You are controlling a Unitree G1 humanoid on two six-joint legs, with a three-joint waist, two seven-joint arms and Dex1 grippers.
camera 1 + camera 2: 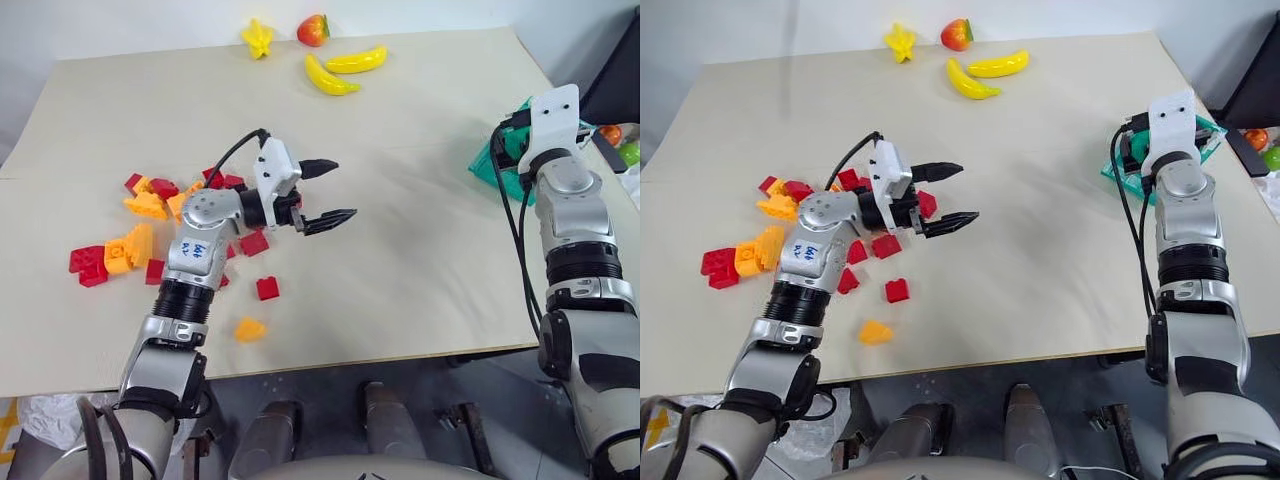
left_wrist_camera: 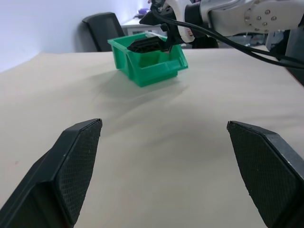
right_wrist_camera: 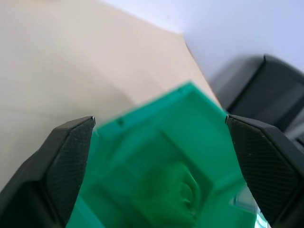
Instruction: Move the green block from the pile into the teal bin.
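The teal bin (image 2: 156, 71) stands near the table's right edge. My right gripper (image 3: 159, 118) hangs open just above it, with nothing between the fingers. Below it, inside the bin (image 3: 190, 109), lies a blurred green shape that looks like the green block (image 3: 178, 190). The pile (image 1: 150, 205) of red and orange-yellow bricks is spread over the left part of the table. Just right of the pile, my left gripper (image 1: 343, 190) is held open and empty above the table, pointing towards the bin.
Two toy bananas (image 1: 340, 70), a strawberry (image 1: 313, 30) and a yellow star-shaped fruit (image 1: 257, 38) lie at the table's far edge. Stray bricks, one red (image 1: 267, 288) and one orange (image 1: 249, 329), lie near the front edge. A black chair (image 2: 102, 31) stands beyond the bin.
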